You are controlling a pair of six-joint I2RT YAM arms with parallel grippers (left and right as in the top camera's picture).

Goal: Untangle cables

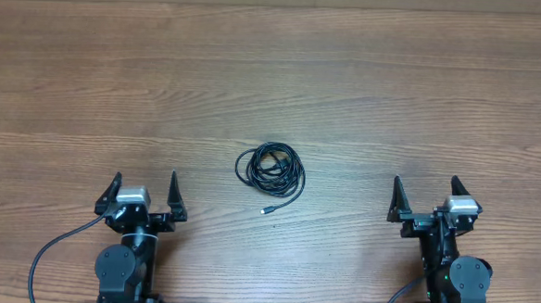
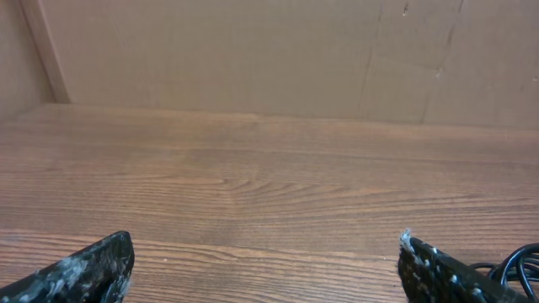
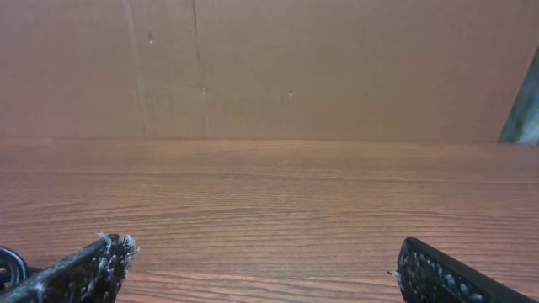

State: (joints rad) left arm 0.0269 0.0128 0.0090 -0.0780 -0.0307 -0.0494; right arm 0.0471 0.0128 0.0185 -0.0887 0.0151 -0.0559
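Cables (image 1: 270,170) lie in one coil on the table (image 1: 275,68). My left gripper (image 1: 145,187) and right gripper (image 1: 425,192) flank that coil, well apart from it, both spread wide and empty. Overhead shows me the whole coil; each wrist camera catches only its edge.

Black arms here: left gripper (image 1: 146,180) and right gripper (image 1: 426,184) carry pointed, white-flecked black fingers (image 2: 88,271), a silver-grey block (image 1: 131,197) each, black wire (image 1: 47,247) trailing.

The cables (image 1: 270,169) lay in one coil on the tabletop (image 1: 348,81), between the left hand (image 1: 146,176) and right hand (image 1: 426,181) and well apart from both, with open wood on every side. A wall (image 2: 253,50), probably cardboard, closed off the far edge.
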